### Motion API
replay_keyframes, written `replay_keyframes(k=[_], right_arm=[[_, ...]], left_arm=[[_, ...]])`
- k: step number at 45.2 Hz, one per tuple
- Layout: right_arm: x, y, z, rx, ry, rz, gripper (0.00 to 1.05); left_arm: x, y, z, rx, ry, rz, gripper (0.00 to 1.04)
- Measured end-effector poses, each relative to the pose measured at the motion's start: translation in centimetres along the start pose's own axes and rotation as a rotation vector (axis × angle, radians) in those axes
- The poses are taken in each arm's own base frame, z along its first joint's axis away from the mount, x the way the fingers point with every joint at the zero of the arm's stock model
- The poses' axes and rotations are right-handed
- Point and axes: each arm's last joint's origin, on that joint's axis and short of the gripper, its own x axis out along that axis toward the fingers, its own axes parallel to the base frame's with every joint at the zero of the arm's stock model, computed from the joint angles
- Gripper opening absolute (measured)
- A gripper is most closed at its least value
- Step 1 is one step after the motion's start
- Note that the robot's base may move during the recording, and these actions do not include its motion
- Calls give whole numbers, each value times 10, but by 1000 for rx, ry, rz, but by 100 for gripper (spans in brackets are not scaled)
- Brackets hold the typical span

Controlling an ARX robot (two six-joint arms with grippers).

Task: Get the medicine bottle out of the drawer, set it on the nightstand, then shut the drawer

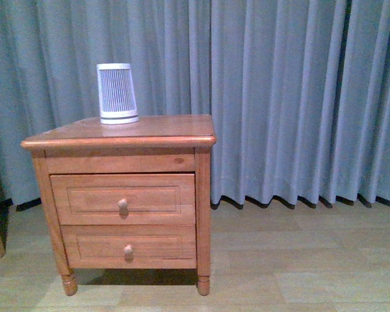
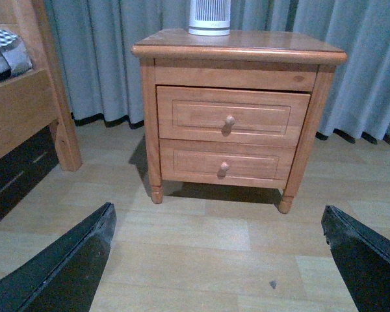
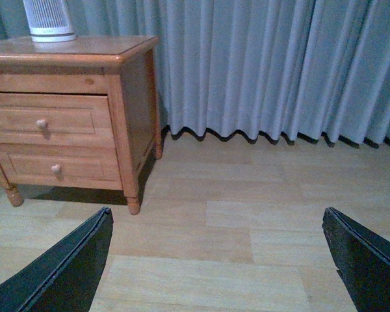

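The orange-brown nightstand stands left of centre in the front view. It also shows in the left wrist view and the right wrist view. Its upper drawer is shut, with a small round knob; the drawer also shows in the left wrist view and the right wrist view. The medicine bottle is hidden. My left gripper is open and empty, high above the floor, well short of the nightstand. My right gripper is open and empty, to the right of the nightstand. Neither arm shows in the front view.
A white-and-grey ribbed canister stands on the nightstand's top at the back left. The lower drawer is shut. A wooden bed frame stands left of the nightstand. A grey curtain hangs behind. The floor is pale wood planks.
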Motion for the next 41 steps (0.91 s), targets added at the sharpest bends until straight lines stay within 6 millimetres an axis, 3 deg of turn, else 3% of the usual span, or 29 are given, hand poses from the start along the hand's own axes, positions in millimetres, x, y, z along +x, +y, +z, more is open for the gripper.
replay_keyframes(k=[25, 27, 30, 36, 41], right_arm=[[0, 0, 0, 0, 0, 0, 98], [0, 0, 0, 0, 0, 0, 98], [0, 0, 0, 0, 0, 0, 98], [0, 0, 0, 0, 0, 1, 98], [0, 0, 0, 0, 0, 1, 98]], left_arm=[[0, 0, 0, -1, 1, -1, 98], [1, 0, -2, -68, 82, -57, 98], [9, 1, -7, -160, 169, -69, 98], [36, 6, -4, -189, 146, -57, 98], [80, 11, 3, -183, 114, -29, 98]])
